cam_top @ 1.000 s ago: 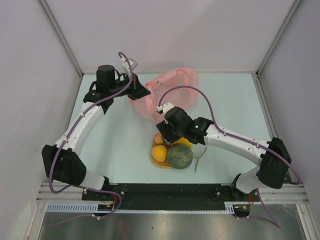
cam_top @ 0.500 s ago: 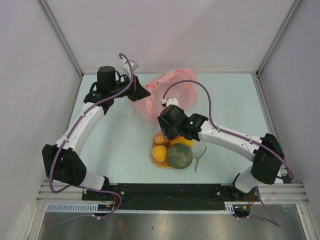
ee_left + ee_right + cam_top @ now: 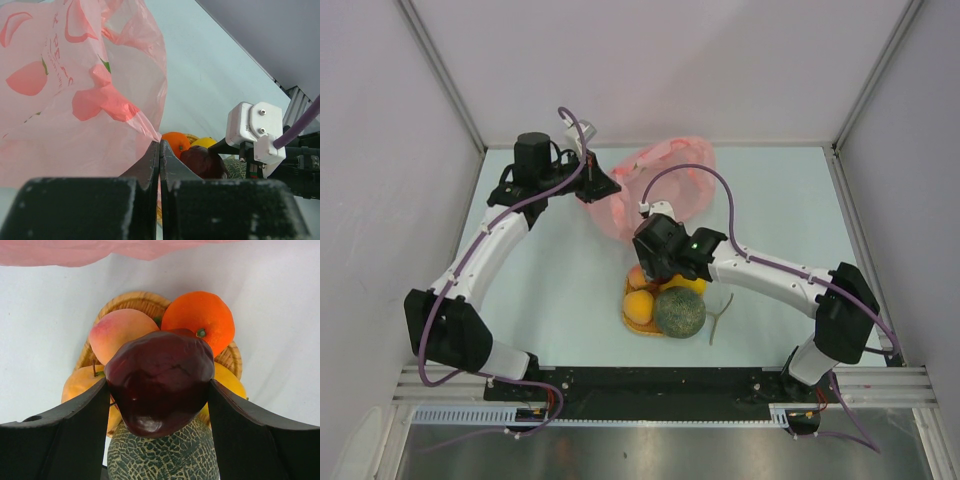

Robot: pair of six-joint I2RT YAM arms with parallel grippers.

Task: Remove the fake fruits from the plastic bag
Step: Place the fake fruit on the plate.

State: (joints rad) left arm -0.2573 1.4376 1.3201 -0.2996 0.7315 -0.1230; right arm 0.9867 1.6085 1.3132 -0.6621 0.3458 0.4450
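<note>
Clamping dark red apple point(image 3: 160, 372) in wide-spread right gripper point(image 3: 158, 386), above mat point(image 3: 131, 300) crowded with melon point(image 3: 162, 456), peach point(image 3: 116, 331), orange point(image 3: 200, 315). Pinching plastic bag point(image 3: 75, 90) in closed left gripper point(image 3: 160, 152); far left.

One bag point(image 3: 665, 185), one melon point(image 3: 680, 312), one apple point(image 3: 160, 380), one mango point(image 3: 227, 382), three small round fruits point(image 3: 200, 317), one woven mat point(image 3: 132, 300).

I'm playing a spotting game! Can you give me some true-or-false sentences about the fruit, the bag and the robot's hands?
1. The right gripper holds a dark red apple. True.
2. The melon is inside the bag. False: it lies outside the bag, next to the other fruit.
3. The left gripper is pinched shut on the pink bag. True.
4. The orange is in the left gripper. False: it rests on the woven mat.
</note>
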